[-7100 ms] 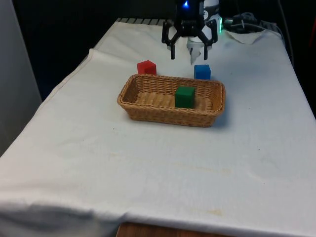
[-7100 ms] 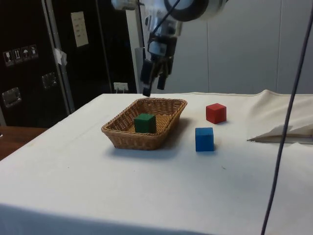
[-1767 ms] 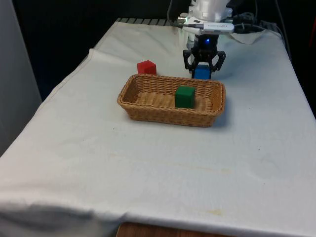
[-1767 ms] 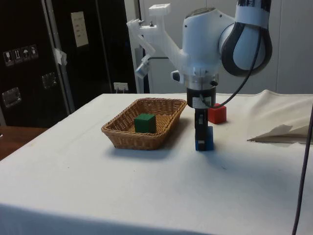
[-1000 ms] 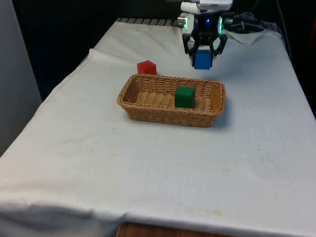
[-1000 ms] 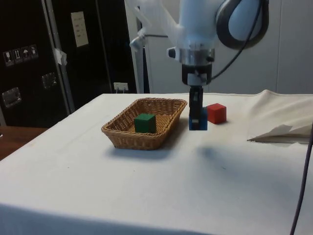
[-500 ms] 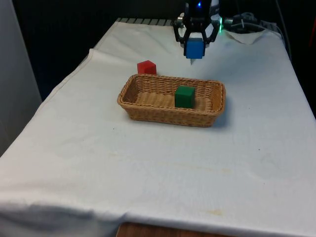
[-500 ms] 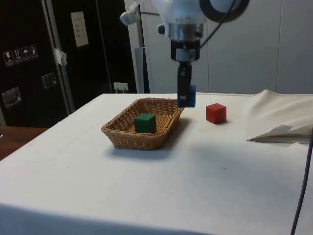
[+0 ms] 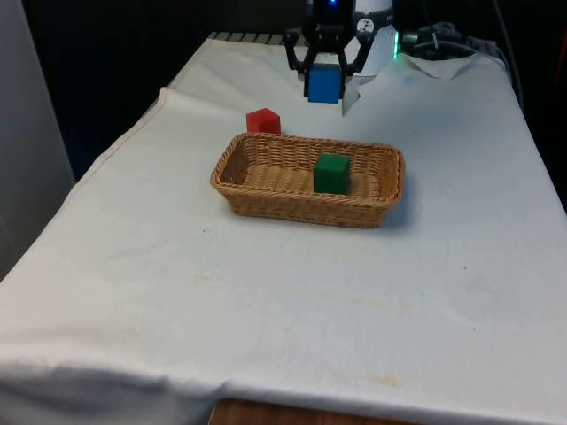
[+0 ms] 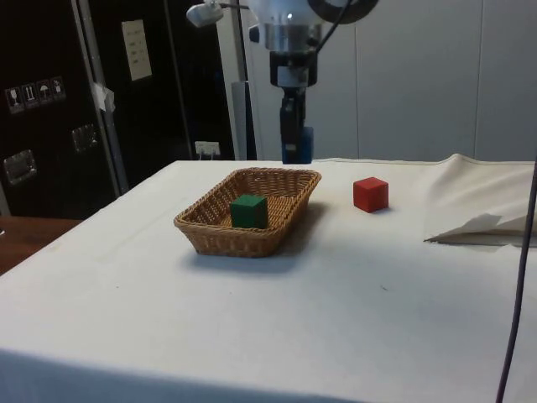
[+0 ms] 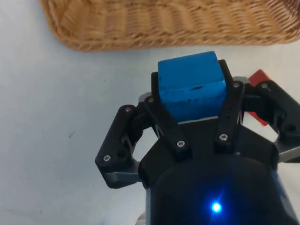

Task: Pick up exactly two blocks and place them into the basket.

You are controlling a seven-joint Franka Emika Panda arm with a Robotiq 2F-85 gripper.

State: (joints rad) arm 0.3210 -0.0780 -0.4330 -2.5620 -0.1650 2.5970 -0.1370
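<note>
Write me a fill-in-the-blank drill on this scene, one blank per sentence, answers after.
1. The gripper is shut on the ___ block.
2. The block lying in the basket is ___.
3. The red block sits on the ___, outside the basket.
4. The number of blocks in the basket is ___.

Missing words: blue; green; cloth; one

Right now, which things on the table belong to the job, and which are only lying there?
For the job:
- blue block, held in the fingers
- green block, in the basket

Lying about:
- red block, beside the basket
- white cloth
</note>
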